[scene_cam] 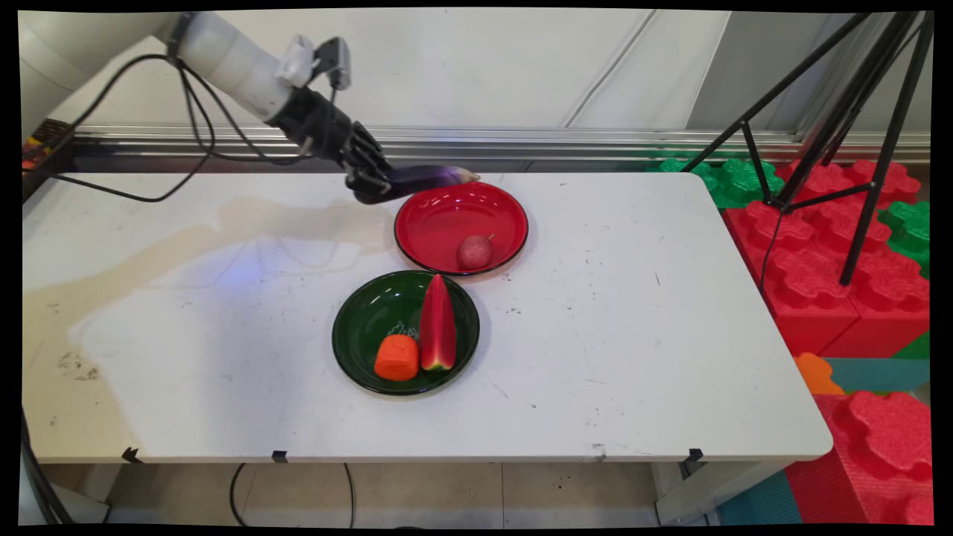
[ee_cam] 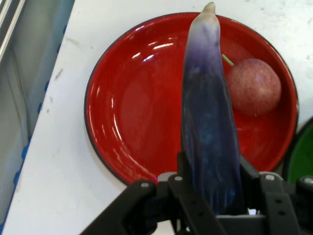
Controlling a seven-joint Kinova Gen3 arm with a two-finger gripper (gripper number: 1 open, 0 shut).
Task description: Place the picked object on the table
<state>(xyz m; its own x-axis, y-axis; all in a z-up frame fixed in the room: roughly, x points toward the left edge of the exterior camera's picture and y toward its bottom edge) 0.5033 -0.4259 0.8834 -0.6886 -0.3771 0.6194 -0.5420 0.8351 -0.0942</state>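
My gripper point(scene_cam: 370, 181) point(ee_cam: 212, 188) is shut on a purple eggplant point(scene_cam: 428, 179) point(ee_cam: 210, 132), which sticks out level over the far rim of the red plate point(scene_cam: 439, 223) point(ee_cam: 132, 122). A pinkish round fruit with a short stem point(scene_cam: 474, 251) point(ee_cam: 254, 86) lies in that plate on its near side. In front of it sits a dark green plate point(scene_cam: 357, 335) holding a watermelon slice point(scene_cam: 437, 324) and an orange carrot piece point(scene_cam: 397, 357).
The white table point(scene_cam: 633, 335) carries only the two plates. Red and green foam blocks point(scene_cam: 834, 246) and a black tripod point(scene_cam: 856, 112) stand off its right end. Black cables point(scene_cam: 149, 134) hang from the arm at the far left.
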